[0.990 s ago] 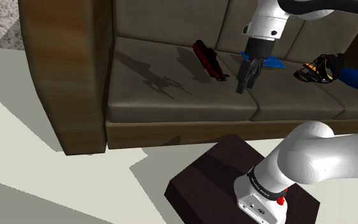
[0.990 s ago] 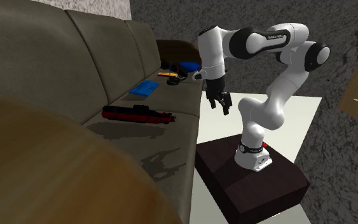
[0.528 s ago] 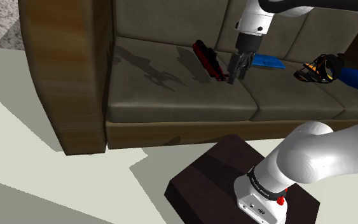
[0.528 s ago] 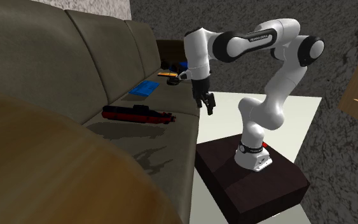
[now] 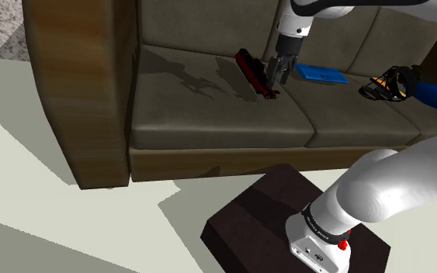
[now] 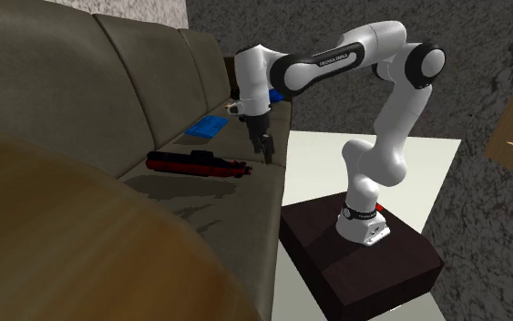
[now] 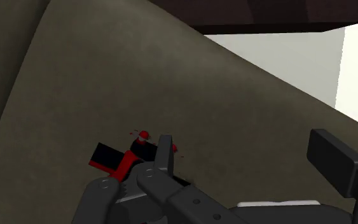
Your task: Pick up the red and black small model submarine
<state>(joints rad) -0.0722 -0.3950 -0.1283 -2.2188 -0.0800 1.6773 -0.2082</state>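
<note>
Change over the last second: the end effector (image 5: pixel 275 81) has swung across the sofa (image 5: pixel 185 116) toward the shoulder view's left. It was over the middle cushion and is now at the near end of the model submarine (image 5: pixel 255 74). The submarine has not shifted.

Submarine: a long, slim red and black hull lying flat on the sofa's left seat cushion, set at a slant and close to the backrest. In the second exterior view the submarine (image 6: pixel 195 165) lies lengthwise along the seat, and the end effector (image 6: pixel 268 153) hangs just past its tip. Whether the two touch cannot be told.

End effector: the fingers are spread with nothing between them. In the wrist view the submarine (image 7: pixel 123 159) sits beside and partly behind one finger (image 7: pixel 165 153), outside the gap of the end effector (image 7: pixel 250 159).

Judgement: this is the approach phase and the grasp has not begun. To do it well, the hand should move further along the hull until the midsection is centred in the gap. The fingers should straddle the narrow width, then descend and close. A grip at the tip would likely let the hull pivot.

Surroundings: a flat blue item (image 5: pixel 323 74) lies on the next cushion, well clear of the approach path.
</note>
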